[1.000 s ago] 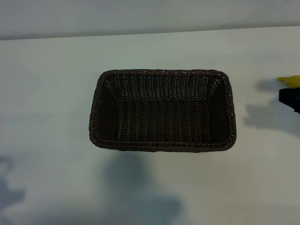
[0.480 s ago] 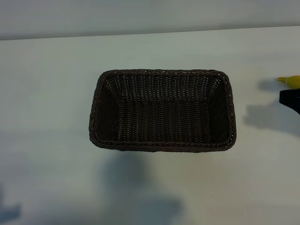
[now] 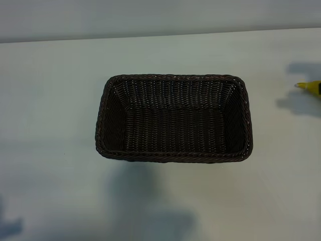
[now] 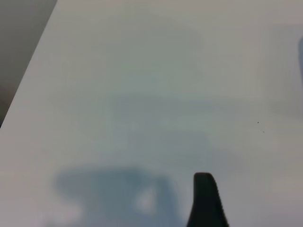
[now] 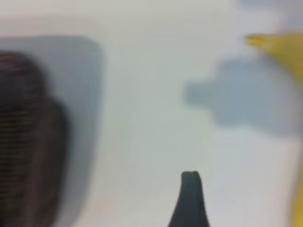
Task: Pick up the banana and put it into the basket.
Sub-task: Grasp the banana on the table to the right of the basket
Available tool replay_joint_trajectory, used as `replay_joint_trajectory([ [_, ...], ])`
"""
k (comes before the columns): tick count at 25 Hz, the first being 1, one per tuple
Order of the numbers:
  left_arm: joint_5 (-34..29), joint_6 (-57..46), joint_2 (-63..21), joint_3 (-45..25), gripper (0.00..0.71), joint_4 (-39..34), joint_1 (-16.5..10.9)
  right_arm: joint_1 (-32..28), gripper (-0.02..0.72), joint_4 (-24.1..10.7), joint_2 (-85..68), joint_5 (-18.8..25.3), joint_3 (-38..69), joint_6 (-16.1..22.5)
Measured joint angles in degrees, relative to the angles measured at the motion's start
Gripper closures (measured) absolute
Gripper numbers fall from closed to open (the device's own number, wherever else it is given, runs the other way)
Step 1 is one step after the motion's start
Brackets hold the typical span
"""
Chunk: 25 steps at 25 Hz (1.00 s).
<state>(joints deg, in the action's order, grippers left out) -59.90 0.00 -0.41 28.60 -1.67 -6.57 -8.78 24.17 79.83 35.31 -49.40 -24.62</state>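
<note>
1. The banana was cut off at the exterior view's right edge; only its stem end showed.
2. In the right wrist view, the basket was blurred and cropped.

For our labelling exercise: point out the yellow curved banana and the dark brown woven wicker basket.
yellow curved banana (image 3: 312, 86): exterior view, stem end at the right edge.
dark brown woven wicker basket (image 3: 173, 77): exterior view, far braided rim.
</note>
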Motion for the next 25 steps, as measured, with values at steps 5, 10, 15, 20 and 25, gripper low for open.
replay_joint_trajectory([
  [5,0.0,0.0,0.0,0.0,0.200,0.0,0.0,0.0,0.119,-11.9,8.0,4.0,-8.1,7.4],
  [10,0.0,0.0,0.0,0.0,0.200,0.0,0.0,-1.5,0.119,-17.0,14.1,6.3,-13.2,10.0],
  [15,0.0,0.0,0.0,0.0,0.200,0.0,0.0,-5.4,0.119,-17.9,19.0,5.9,-14.4,10.3],
  [20,0.0,0.0,0.0,0.0,0.200,0.0,0.0,-6.4,0.119,-15.6,22.9,5.5,-14.5,9.9],
  [25,0.0,0.0,0.0,0.0,0.202,0.0,0.0,-6.0,0.119,-14.2,25.4,5.3,-14.5,8.5],
])
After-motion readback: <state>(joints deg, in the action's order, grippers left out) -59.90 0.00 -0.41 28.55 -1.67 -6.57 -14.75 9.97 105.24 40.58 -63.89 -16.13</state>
